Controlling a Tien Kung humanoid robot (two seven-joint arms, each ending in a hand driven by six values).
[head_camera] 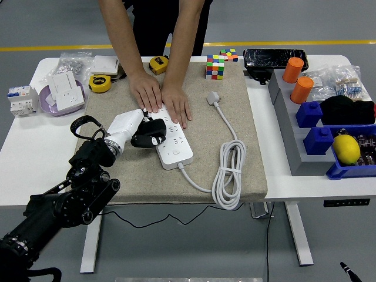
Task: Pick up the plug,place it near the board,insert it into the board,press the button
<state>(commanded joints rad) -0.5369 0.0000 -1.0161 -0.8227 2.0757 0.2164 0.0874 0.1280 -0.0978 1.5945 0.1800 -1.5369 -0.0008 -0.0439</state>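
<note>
A white power strip lies on the beige mat, its white cable coiled to the right and ending in a white plug. My left hand, white with black fingers, is shut on a black plug at the strip's left edge, over its sockets. A person at the far side presses both hands flat on the strip's far end. The right arm is out of sight but for a black fingertip at the bottom right corner.
A purple bowl with a white socket, a breaker and tape measures sit at the left. A colour cube stands behind the mat. Grey and blue bins with orange cylinders and a lemon fill the right side.
</note>
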